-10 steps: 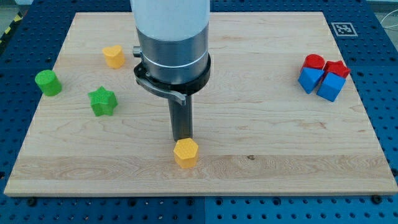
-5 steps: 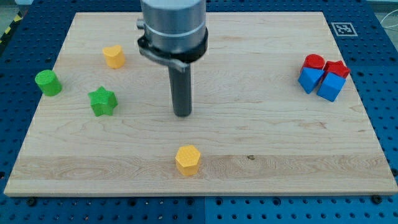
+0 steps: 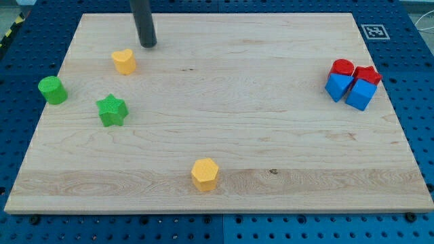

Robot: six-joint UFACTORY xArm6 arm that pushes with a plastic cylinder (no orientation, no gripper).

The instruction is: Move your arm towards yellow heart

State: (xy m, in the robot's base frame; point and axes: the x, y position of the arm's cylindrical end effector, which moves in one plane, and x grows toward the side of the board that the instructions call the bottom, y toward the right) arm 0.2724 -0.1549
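The yellow heart point(image 3: 124, 61) lies near the view's upper left on the wooden board point(image 3: 271, 135). My tip point(image 3: 148, 45) stands on the board just up and to the right of the heart, a short gap away and not touching it. Only the rod's lower part shows; the rest of the arm is out of frame.
A green star point(image 3: 112, 110) and a green cylinder point(image 3: 52, 90) lie at the left. A yellow hexagon point(image 3: 204, 174) sits near the bottom middle. Two red blocks point(image 3: 352, 70) and two blue blocks point(image 3: 348, 89) cluster at the right. A marker tag point(image 3: 374, 31) is at the top right corner.
My tip has moved from beside the yellow hexagon up and to the left, across the board, to just beside the yellow heart. The hexagon has shifted slightly down the view; no other block has moved.
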